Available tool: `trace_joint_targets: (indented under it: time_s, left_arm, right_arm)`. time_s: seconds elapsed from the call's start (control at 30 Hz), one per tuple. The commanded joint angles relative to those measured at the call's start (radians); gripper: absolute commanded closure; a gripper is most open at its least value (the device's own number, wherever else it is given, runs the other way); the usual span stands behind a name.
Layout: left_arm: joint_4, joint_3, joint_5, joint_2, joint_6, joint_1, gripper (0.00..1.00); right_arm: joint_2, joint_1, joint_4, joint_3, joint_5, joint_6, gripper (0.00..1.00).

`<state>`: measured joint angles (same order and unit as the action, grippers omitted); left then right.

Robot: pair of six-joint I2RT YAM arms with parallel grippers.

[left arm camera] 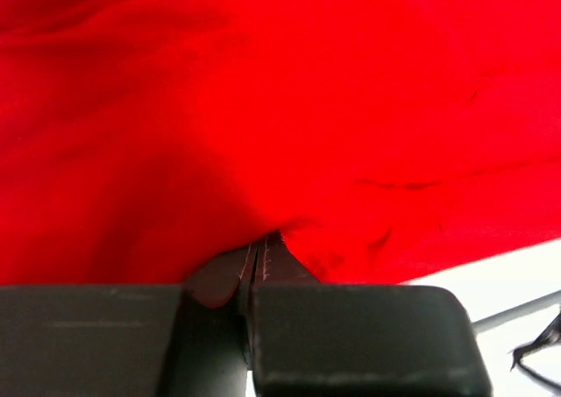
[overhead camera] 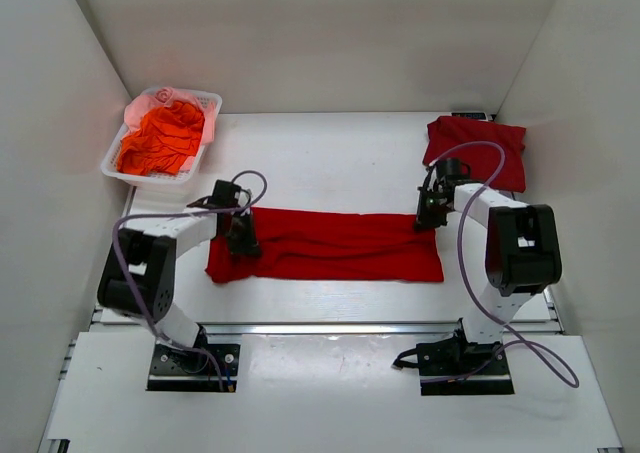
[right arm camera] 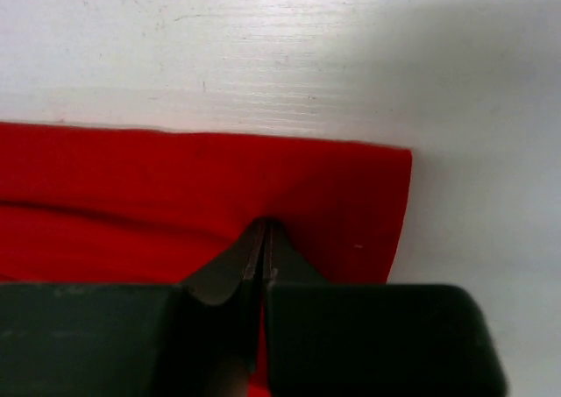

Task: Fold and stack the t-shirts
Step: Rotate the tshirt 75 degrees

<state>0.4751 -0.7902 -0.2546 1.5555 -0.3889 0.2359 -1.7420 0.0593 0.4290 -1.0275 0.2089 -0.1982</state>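
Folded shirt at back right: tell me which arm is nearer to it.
Right. The right arm reaches just short of the folded shirt, fingers shut on the spread shirt; the left arm pinches that shirt's left end.

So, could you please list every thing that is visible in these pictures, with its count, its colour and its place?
flat t-shirt: 1, deep red, lying as a long strip across the middle of the table
folded t-shirt: 1 visible, deep red, far right of the table
basket: 1, white lattice, far left corner
crumpled cloth: count cannot be told, orange-red, inside the basket
table: 1, white, under all of these
left arm: 1, white and black, near left
right arm: 1, white and black, near right
left end effector: 1, black, shut on the flat t-shirt near its left end
right end effector: 1, black, shut on the flat t-shirt near its far right corner
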Motion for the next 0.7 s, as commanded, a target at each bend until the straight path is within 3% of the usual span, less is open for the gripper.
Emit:
trace_joint_targets:
  time_s: [0.0, 0.13, 0.17, 0.27, 0.4, 0.47, 0.5, 0.63, 0.67]
  left_arm:
    - [-0.058, -0.166, 0.051, 0.148, 0.001, 0.003, 0.95]
    - [0.01, -0.427, 0.034, 0.407, 0.033, -0.01, 0.98]
    - [0.049, -0.571, 0.023, 0.478, 0.044, -0.007, 0.99]
    - [0.129, -0.811, -0.012, 0.665, 0.077, 0.009, 1.0]
    - [0.422, -1.479, -0.037, 0.964, 0.134, 0.052, 1.0]
    - [0.572, -1.976, -0.061, 1.218, 0.133, 0.068, 1.0]
    - [0.58, -2.003, -0.09, 1.244, 0.111, 0.069, 1.0]
    - [0.343, -1.634, -0.103, 1.1, 0.102, 0.066, 1.0]
    - [0.323, -1.609, -0.082, 1.083, 0.088, 0.069, 0.99]
  right_arm:
    - [0.019, 0.033, 0.027, 0.059, -0.075, -0.105, 1.0]
    - [0.084, 0.095, 0.051, 0.168, -0.134, -0.202, 1.0]
    - [0.107, 0.128, 0.051, 0.211, -0.131, -0.248, 1.0]
    - [0.169, 0.197, 0.034, 0.306, -0.121, -0.322, 1.0]
    - [0.225, 0.325, 0.008, 0.388, -0.109, -0.444, 1.0]
    - [0.251, 0.391, -0.03, 0.423, -0.089, -0.516, 1.0]
    - [0.256, 0.442, -0.056, 0.437, -0.073, -0.53, 1.0]
    - [0.23, 0.543, -0.107, 0.443, -0.054, -0.569, 1.0]
    - [0.208, 0.556, -0.121, 0.437, -0.042, -0.578, 1.0]
